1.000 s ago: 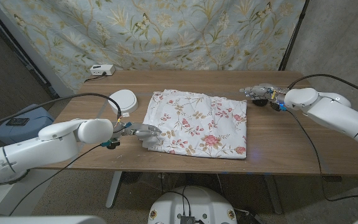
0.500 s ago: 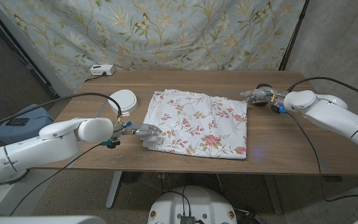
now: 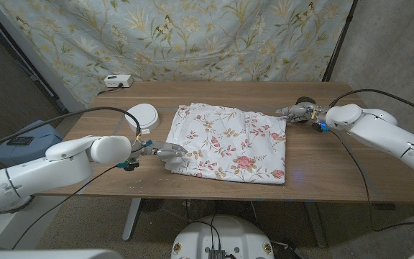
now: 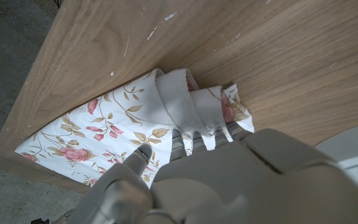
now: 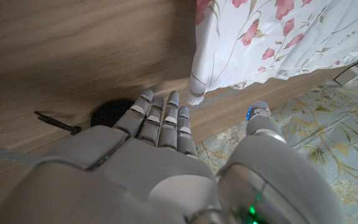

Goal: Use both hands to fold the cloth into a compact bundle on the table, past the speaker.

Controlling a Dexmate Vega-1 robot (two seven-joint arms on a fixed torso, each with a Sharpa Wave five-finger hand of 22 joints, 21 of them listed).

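With the cloth [image 3: 228, 140] corner lying at the open left hand [image 3: 165, 152], its far corner is best clamped squarely by the spread, empty right hand [image 3: 298, 111] just beside it before any fold is begun.

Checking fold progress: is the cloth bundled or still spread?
Mostly spread: the cloth lies flat; only the near-left corner is bunched up at the open left hand.

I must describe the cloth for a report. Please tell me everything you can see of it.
The cloth is white, thin-looking fabric printed with pink-red flowers and tan leaves. It lies spread nearly flat, roughly rectangular and a little wrinkled, in the middle of the wooden table, its near edge close to the table's front edge. The left hand is open at its near left corner, which is bunched up over the fingers. The right hand is close to its far right corner, fingers extended; contact is unclear.
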